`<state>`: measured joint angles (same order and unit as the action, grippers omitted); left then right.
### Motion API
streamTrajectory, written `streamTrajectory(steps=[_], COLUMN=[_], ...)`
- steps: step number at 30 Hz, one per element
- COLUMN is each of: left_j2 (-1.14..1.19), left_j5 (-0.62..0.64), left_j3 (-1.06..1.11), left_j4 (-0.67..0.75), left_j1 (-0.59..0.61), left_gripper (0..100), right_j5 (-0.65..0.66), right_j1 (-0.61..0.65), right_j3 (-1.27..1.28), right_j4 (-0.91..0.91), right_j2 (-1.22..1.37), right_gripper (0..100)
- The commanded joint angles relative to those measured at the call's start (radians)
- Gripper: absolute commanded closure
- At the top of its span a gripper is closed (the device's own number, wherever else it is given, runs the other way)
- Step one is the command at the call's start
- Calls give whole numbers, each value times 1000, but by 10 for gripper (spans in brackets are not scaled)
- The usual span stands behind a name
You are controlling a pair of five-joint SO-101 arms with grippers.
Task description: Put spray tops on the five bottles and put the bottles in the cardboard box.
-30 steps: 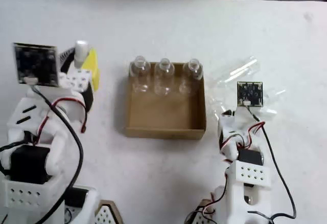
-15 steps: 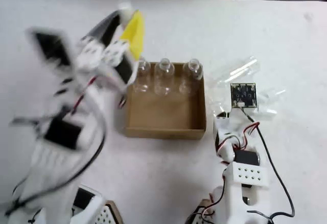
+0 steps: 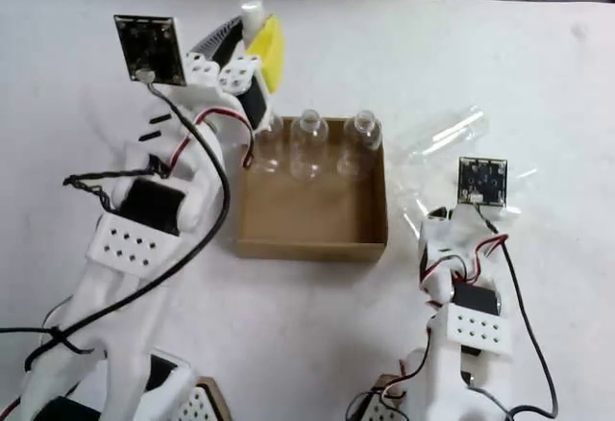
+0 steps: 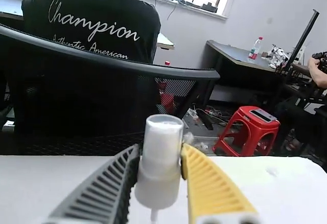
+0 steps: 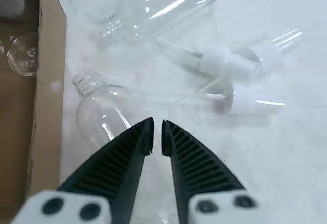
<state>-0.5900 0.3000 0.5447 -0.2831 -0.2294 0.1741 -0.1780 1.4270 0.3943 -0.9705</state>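
Note:
My left gripper (image 4: 159, 175) is shut on a white spray top (image 4: 159, 157), held upright. In the high view this spray top (image 3: 252, 12) hangs just behind the back left corner of the cardboard box (image 3: 312, 244). Three clear bottles without tops stand along the box's back wall (image 3: 268, 144) (image 3: 309, 142) (image 3: 361, 140). Right of the box two more clear bottles lie on the table (image 5: 168, 4) (image 5: 102, 112), with two white spray tops (image 5: 229, 65) (image 5: 251, 102) beside them. My right gripper (image 5: 156, 132) hovers shut over the nearer lying bottle, holding nothing.
The white table (image 3: 480, 56) has free room behind the box and on its far right. Clear bottles and white spray tops lie right of the box. A black chair back (image 4: 102, 81) and a red stool (image 4: 250, 129) stand beyond the table's far edge.
The left arm swung from the table's left side over to the box's back left corner, carrying the spray top. The right arm shifted slightly to the right.

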Motion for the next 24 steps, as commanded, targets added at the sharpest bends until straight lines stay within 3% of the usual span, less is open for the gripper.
streamTrajectory(steps=[1,10,24], left_j2=[25,67,71], left_j5=[8,8,12], left_j3=[2,2,-84], left_j4=[38,74,44], left_j1=[12,73,62], left_gripper=[959,959,959], right_j5=[0,0,0], right_j1=[-18,-13,-12], right_j3=[-25,-23,-23], right_j4=[-19,-19,-19], right_j2=[-2,-2,-1], right_gripper=[981,981,981])
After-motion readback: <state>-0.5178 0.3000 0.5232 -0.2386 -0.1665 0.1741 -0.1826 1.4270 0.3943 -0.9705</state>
